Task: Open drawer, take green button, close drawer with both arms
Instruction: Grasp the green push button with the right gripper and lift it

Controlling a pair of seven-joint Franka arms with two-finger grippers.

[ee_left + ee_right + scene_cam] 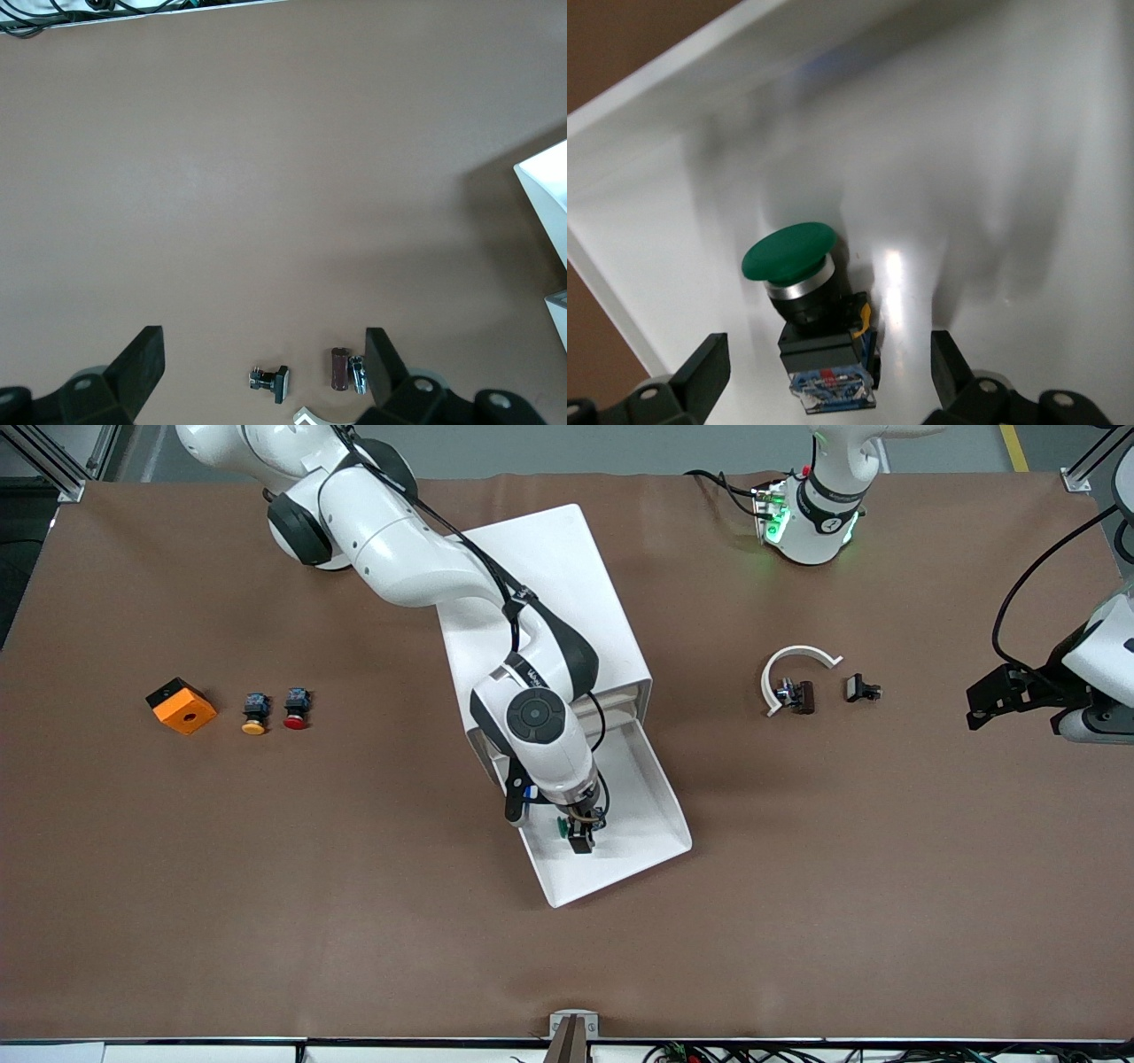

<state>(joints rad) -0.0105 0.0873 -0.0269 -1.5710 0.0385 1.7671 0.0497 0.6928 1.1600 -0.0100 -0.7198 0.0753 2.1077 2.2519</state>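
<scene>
The white cabinet [542,576] stands mid-table with its lowest drawer [642,802] pulled out toward the front camera. The green-capped button [562,828] lies on its side in the drawer, close to the wall toward the right arm's end. My right gripper [581,840] is down in the drawer, open. In the right wrist view the button [799,266] lies on the drawer floor [992,133], its dark body between my spread right gripper [828,376] fingers, which are apart from it. My left gripper [979,707] waits, open and empty, at the left arm's end of the table; its own view [263,372] shows it over bare table.
An orange block [182,706], a yellow-capped button [254,716] and a red-capped button [297,708] lie toward the right arm's end. A white curved piece [793,669], a brown part [802,695] and a small black part [861,689] lie near the left gripper. The two upper drawers are shut.
</scene>
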